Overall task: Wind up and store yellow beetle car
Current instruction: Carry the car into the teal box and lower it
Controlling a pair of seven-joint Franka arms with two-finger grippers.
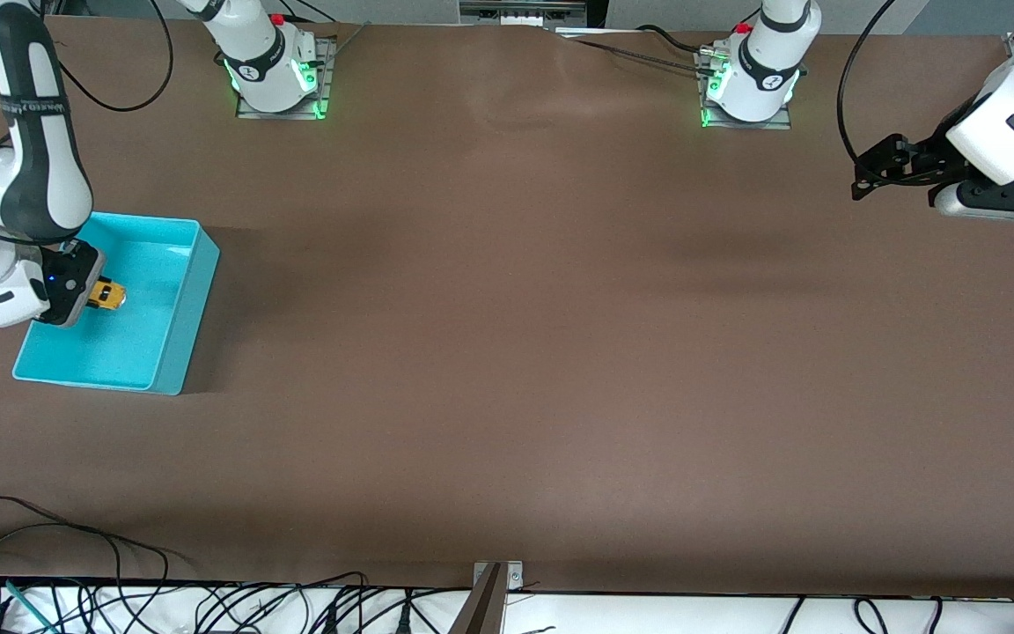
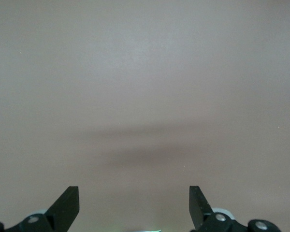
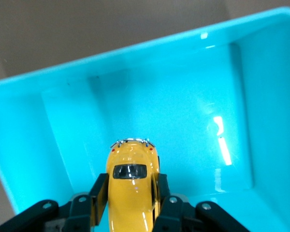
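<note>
— Two arms up; where's the yellow beetle car (image 3: 132, 188)?

— I've got it clamped by its flanks in the right gripper (image 3: 132, 205), hanging over the teal bin (image 1: 186, 304). Its long axis runs straight out from the jaws, one end pointing away.

— And the left gripper (image 2: 134, 205)?

— Spread wide, empty, waiting over bare surface (image 1: 560, 352).

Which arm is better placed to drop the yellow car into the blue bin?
The right arm. Its end effector is shut on the yellow beetle car directly over the turquoise bin. The left end effector waits open and empty at the left arm's end of the table.
</note>
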